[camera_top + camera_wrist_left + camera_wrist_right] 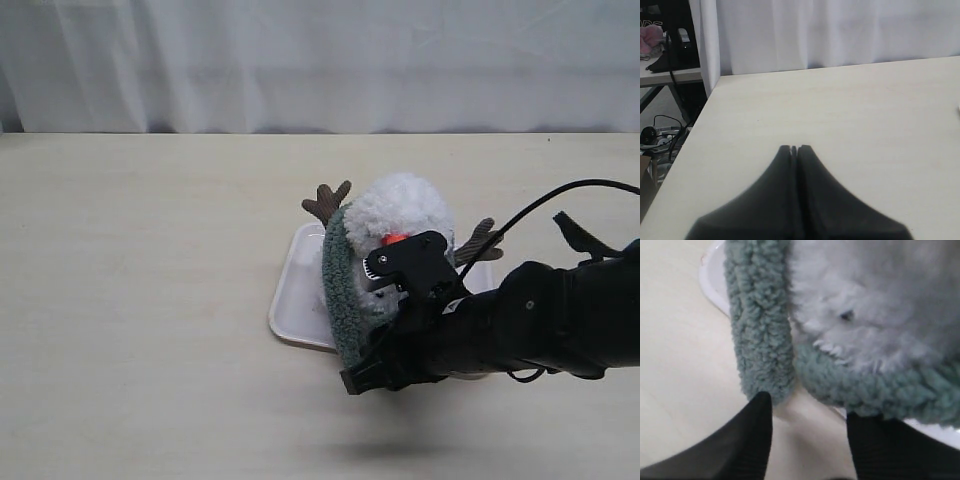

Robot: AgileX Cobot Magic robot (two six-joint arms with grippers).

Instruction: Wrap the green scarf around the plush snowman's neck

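Note:
The plush snowman [398,210] lies on a white tray [295,290], its orange nose [393,239] showing and brown twig arms spread to both sides. The green scarf [342,290] curves round its left side and under its body. Close up, the scarf [760,335] hangs in a strip beside the white fur [875,305], with another fold beneath it. My right gripper [807,415] is open, its fingertips just short of the scarf's end, nothing between them. My left gripper [794,148] is shut and empty over bare table, out of the exterior view.
A white curtain [320,60] closes off the far table edge. In the left wrist view the table's edge [695,125] drops off to cables and clutter on the floor. My right arm [520,320] covers the tray's right part.

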